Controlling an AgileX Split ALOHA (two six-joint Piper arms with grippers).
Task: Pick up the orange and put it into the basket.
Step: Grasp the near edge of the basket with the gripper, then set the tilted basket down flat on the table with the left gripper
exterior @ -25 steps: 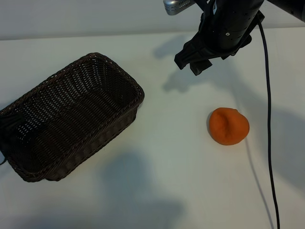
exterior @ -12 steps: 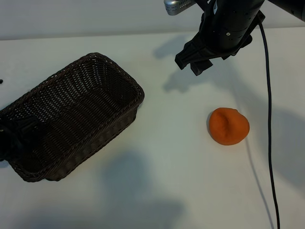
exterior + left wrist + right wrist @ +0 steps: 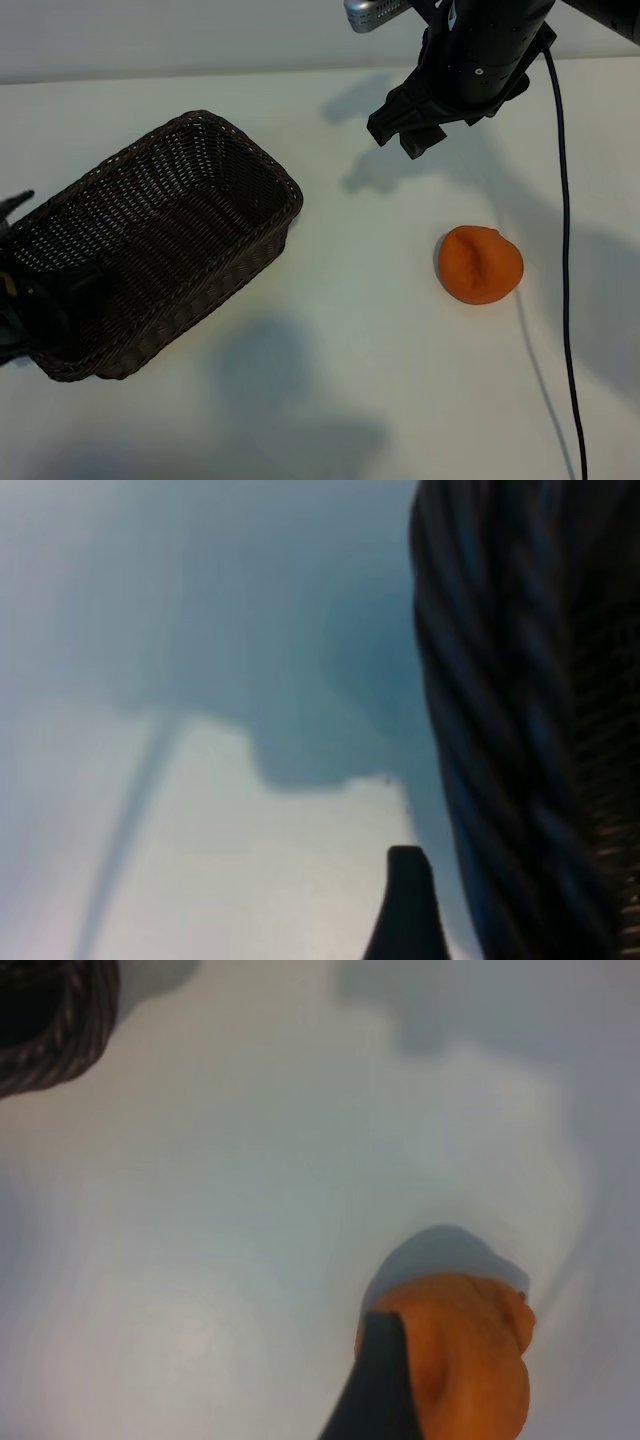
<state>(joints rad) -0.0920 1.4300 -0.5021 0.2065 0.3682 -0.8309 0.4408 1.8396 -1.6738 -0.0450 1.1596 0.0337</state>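
Note:
The orange lies on the white table at the right, alone and untouched. My right gripper hangs open above the table, behind and to the left of the fruit. In the right wrist view one dark finger overlaps the orange. The dark wicker basket sits empty at the left. My left gripper is at that basket's left end, at the picture's edge, open. Its wrist view shows one finger beside the basket wall, with only bare table on the finger's other side.
A black cable hangs from the right arm and runs down past the orange's right side. A corner of the basket shows far off in the right wrist view. White table lies between basket and orange.
My left gripper has come in from the left edge to the basket's left end. The right arm, the orange and the basket have stayed put.

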